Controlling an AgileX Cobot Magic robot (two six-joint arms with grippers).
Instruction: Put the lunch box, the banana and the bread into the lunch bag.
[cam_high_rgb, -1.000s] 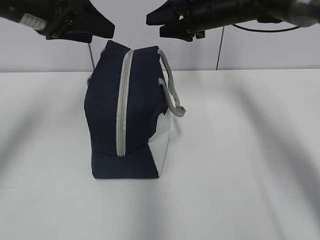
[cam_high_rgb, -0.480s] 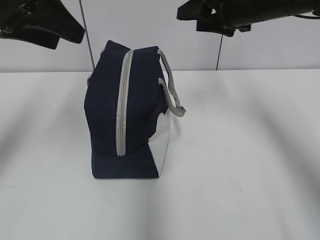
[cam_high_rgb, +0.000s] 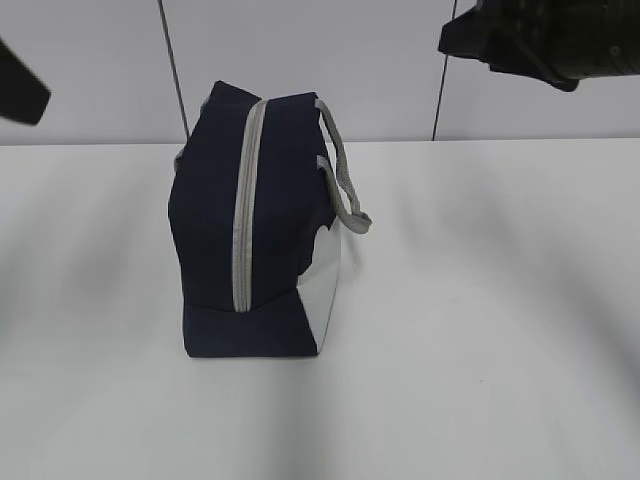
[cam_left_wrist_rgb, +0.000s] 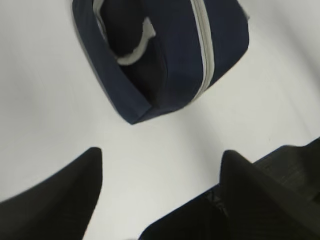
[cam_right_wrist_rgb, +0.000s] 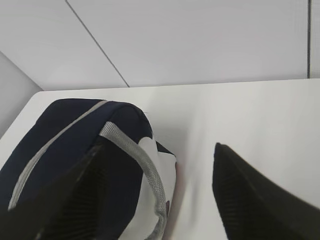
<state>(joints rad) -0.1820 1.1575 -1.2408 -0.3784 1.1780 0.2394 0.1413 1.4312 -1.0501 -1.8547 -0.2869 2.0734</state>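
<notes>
Left fingers spread wide, holding nothing, hanging above bare white bench; lunch bag lies ahead of them, well apart. Right fingers likewise parted and empty, raised over the bench, lunch bag just below and left of them. Bag stands upright, grey zipper closed, strap handle drooping on its right side.
</notes>
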